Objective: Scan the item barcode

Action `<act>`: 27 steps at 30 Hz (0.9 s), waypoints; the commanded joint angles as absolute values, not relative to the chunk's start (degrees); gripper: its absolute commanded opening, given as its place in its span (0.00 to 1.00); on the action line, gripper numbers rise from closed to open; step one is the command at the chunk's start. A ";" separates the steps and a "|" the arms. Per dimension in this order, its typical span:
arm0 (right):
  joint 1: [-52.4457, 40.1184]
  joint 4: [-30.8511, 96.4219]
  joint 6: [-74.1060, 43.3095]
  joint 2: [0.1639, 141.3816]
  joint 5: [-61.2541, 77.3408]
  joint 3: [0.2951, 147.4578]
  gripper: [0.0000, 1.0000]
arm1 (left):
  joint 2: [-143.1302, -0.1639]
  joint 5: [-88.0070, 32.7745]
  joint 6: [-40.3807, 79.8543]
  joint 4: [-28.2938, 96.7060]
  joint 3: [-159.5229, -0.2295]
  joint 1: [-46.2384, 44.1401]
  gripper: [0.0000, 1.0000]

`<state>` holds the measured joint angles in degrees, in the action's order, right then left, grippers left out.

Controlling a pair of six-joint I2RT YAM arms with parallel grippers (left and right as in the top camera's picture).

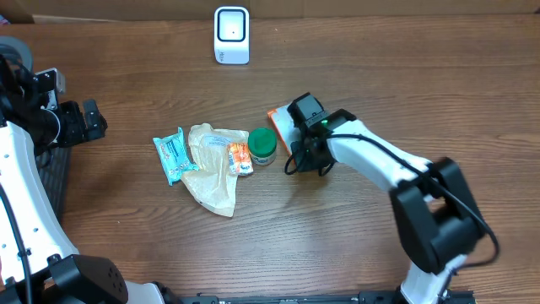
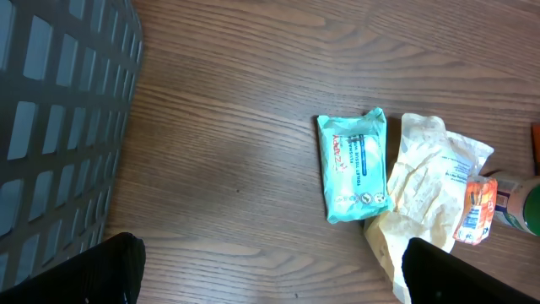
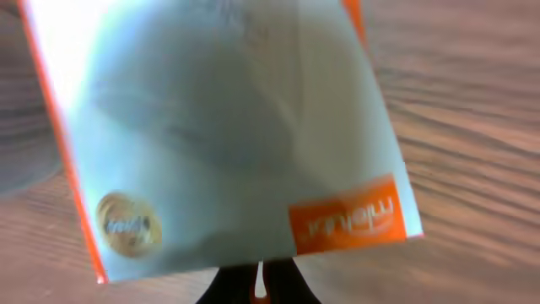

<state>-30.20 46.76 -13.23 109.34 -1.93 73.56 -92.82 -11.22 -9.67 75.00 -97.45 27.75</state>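
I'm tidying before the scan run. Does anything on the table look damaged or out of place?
Only the tan bag stands out: it lies crumpled and creased mid-table, with a small orange packet overlapping its edge next to the green-lidded jar. The wipes pack, the jar and the box look intact.

Top-down overhead, left wrist share wipes pack (image 2: 354, 165); box (image 3: 219, 135) fills right wrist

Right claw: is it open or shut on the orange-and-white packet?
Shut on the orange-and-white packet: in the right wrist view the right claw pinches its lower edge, no gap showing.
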 commanded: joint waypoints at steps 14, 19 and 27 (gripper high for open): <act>-29.82 61.56 -24.91 85.93 5.54 78.54 0.04 | -92.51 -11.84 -11.20 74.89 -97.38 27.35 1.00; -29.82 66.43 -30.28 86.39 7.73 78.46 0.04 | -92.51 -11.86 -11.20 74.91 -97.38 27.35 0.99; -29.82 64.62 -32.99 91.20 5.63 78.04 0.04 | -92.51 -11.86 -11.20 74.89 -97.38 27.35 1.00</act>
<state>-30.02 66.83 -30.87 88.40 6.57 77.25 -92.82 -11.20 -9.67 74.98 -97.45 27.75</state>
